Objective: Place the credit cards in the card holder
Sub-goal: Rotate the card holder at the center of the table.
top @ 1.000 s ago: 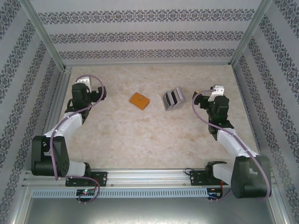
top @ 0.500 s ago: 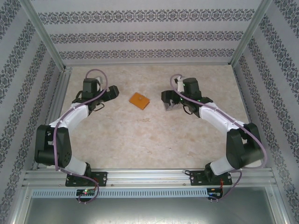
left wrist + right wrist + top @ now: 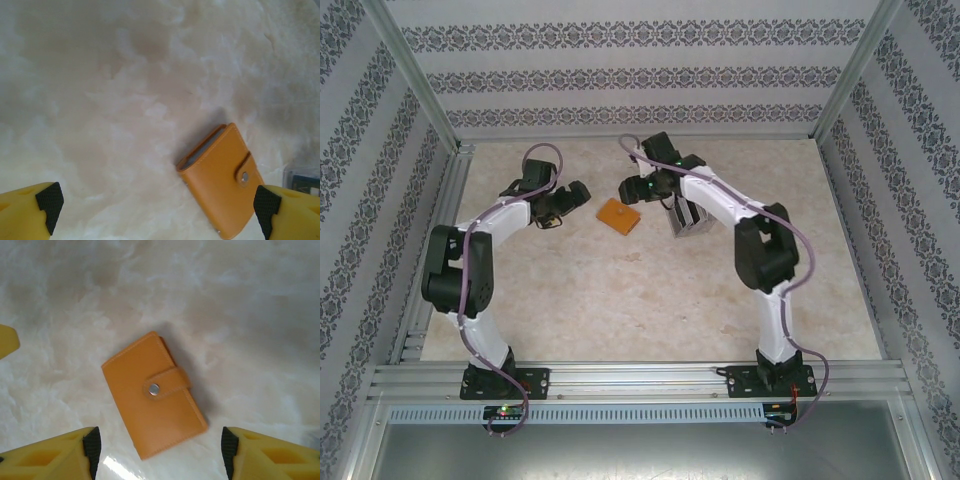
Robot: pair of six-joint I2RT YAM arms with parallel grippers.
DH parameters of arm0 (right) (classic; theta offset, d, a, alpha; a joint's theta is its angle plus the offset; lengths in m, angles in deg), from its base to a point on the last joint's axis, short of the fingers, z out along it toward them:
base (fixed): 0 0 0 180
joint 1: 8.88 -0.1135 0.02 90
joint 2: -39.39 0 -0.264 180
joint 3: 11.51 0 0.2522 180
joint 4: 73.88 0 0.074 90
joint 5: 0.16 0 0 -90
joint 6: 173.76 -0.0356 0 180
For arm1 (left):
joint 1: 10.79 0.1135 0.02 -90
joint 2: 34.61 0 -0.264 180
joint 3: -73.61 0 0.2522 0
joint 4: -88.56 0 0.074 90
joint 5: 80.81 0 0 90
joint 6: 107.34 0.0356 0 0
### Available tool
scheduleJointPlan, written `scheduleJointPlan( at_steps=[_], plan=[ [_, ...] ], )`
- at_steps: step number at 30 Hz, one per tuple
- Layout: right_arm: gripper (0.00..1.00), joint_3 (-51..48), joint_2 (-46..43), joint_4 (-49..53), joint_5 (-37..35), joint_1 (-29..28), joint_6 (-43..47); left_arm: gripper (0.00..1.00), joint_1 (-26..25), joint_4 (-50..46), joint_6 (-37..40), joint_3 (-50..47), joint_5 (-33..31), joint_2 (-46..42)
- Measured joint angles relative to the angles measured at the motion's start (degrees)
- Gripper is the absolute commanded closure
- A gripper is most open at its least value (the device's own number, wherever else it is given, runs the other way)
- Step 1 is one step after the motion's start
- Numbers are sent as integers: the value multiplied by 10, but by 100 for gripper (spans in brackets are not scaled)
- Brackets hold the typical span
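The right gripper (image 3: pixel 160 447), jaws apart, hangs over the orange-tan leather wallet (image 3: pixel 135 405) at mid-frame; it should probably pinch the long edges squarely (left gripper (image 3: pixel 158 205) gapes too).

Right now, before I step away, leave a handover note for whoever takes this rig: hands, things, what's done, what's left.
Left hand: open, empty, just left of the card holder.
Right hand: open, empty, above the card holder.
Card holder: flat on the table, strap snapped shut.
Credit cards: cannot make them out; a silver-grey block sits right of the holder.
Done: nothing that shows.
Left: unsnap the holder, put the cards in.
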Motion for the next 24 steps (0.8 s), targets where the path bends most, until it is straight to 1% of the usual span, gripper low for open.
scheduleJointPlan(
  at_steps=[4,9,12,14,20,22,24],
  plan=[
    [33,74,73,54,28,0,-6,0,0,0,-14,11,28,17],
    [32,102,117,95,45,0,-14,0,0,0,-31,11,52,18],
    [34,100,123,110,59,0,-15,0,0,0,-35,11,58,18],
    [34,93,122,111,81,-1,-15,0,0,-1,-35,12,62,18],
    [34,25,94,107,136,-18,-17,0,6,-9,-35,28,74,18],
    [35,24,89,112,131,-25,-17,0,10,-9,-35,30,76,19],
    [37,34,87,124,107,-32,-17,0,15,-9,-38,30,76,20]
  ],
)
